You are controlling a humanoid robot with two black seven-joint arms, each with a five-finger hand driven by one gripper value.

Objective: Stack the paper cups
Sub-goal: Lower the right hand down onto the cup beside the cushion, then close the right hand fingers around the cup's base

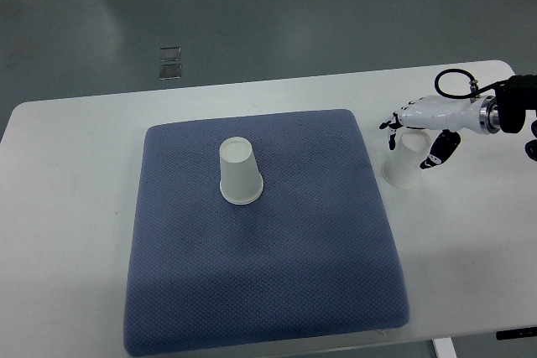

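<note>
One white paper cup (239, 173) stands upside down on the blue mat (260, 274), left of the mat's middle. A second white paper cup (405, 167) stands upside down on the white table just right of the mat's right edge. My right hand (413, 138) comes in from the right edge and sits over the top of this second cup, with fingers on its left and thumb on its right. The fingers (393, 126) curl around the cup's upper part. The cup's base rests on the table.
The white table (67, 207) carries the blue mat at its middle. Bare table lies to the left and right of the mat. A black cable (453, 80) loops above my right wrist. Grey floor lies beyond the table's far edge.
</note>
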